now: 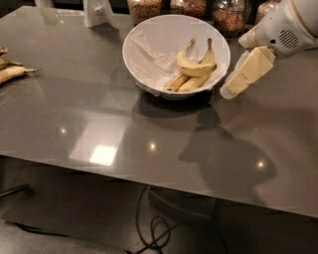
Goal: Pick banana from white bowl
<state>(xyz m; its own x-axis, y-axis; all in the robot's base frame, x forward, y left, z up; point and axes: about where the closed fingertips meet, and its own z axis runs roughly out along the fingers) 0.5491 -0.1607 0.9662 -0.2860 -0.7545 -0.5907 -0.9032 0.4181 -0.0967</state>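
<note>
A large white bowl [149, 34] lined with crumpled white paper sits on the grey table, upper middle. Inside it lie several yellow bananas [195, 68], stems pointing up and back. My gripper [237, 82] comes in from the upper right on a white arm. Its cream-coloured fingers [248, 72] point down and left, right beside the bowl's right rim, outside the bowl. It holds nothing that I can see.
Glass jars [229, 17] of dry goods stand along the back edge behind the bowl. A white object [99, 11] stands at the back left. More bananas [11, 72] lie at the table's left edge. Cables lie on the floor under the table's front edge.
</note>
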